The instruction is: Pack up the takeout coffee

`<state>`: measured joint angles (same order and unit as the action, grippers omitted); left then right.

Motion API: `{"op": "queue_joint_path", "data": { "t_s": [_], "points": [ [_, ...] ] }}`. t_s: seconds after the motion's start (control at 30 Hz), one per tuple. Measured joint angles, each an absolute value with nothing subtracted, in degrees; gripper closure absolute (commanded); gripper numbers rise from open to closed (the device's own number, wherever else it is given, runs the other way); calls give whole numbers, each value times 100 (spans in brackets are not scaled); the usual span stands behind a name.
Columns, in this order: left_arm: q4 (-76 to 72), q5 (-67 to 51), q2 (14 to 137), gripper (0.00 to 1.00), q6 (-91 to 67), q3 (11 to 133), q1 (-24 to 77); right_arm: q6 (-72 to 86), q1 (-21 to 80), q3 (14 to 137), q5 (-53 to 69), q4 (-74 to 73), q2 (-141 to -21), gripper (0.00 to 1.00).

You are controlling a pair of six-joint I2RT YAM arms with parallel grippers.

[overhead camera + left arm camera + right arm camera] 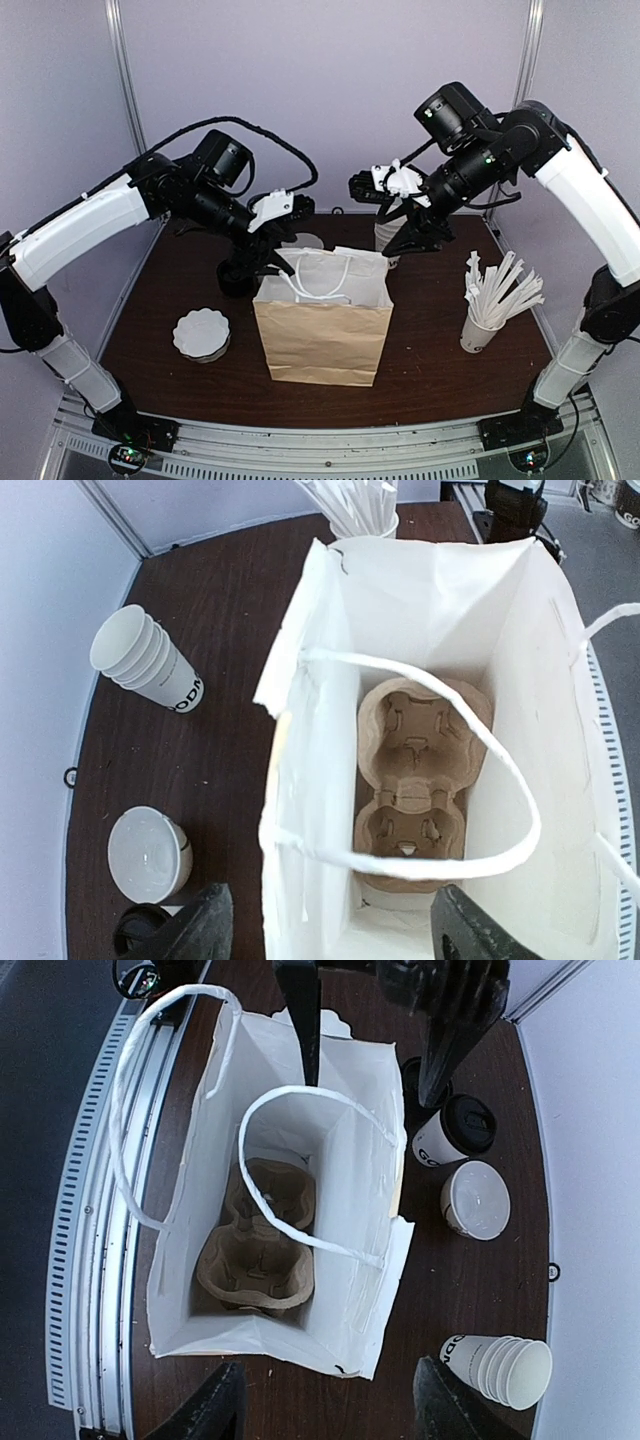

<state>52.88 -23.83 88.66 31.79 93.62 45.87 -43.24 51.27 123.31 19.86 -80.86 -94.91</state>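
The takeout coffee [455, 1130], a white cup with a black lid, stands on the table beside the open paper bag [290, 1210]. Only its black lid [140, 932] shows at the bottom left of the left wrist view, and my left arm hides most of it in the top view. An empty cardboard cup carrier [415, 780] lies in the bottom of the bag. My left gripper [330, 942] is open and empty over the bag's rim, next to the coffee. My right gripper [325, 1412] is open and empty above the bag's opposite edge.
A pale-lidded white cup [475, 1198] stands next to the coffee. A nested stack of white cups [500, 1368] stands upright behind the bag. A cup full of wrapped sticks [485, 320] stands at the right and a stack of white lids [200, 335] at the left.
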Motion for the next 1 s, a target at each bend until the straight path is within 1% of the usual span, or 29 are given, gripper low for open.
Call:
{"op": "queue_joint_path", "data": {
  "t_s": [0.17,0.23,0.43,0.5,0.57,0.67,0.7,0.9,1.0],
  "points": [
    [5402,-2209,9397,30,3424,9782,4838,-4289,4888,11972,2351,-7959,-9157,40],
    [5424,-2185,9570,32,3474,9883,4901,-4233,4873,11806,2532,-7889,-9091,41],
    [5249,-2060,9867,45,3433,10151,5033,-4145,5063,11295,3400,-7760,-9037,42],
    [5089,-2012,9891,51,3299,10239,5048,-4132,5328,11203,3463,-7756,-9041,42],
    [4908,-1986,9889,57,3164,10304,5048,-4040,5669,11198,3400,-7688,-9045,41],
    [4661,-1962,9889,73,2958,10353,5046,-3782,6069,11220,3048,-7393,-9067,41],
    [4595,-1949,9889,77,2877,10355,5046,-3715,6114,11238,2952,-7310,-9096,41],
    [4410,-1900,9889,81,2532,10363,5046,-3531,6466,11319,2432,-7091,-9408,42],
    [4401,-1896,9889,86,2394,10394,5046,-3402,6735,11319,2049,-6956,-9564,49]
  ]
}}
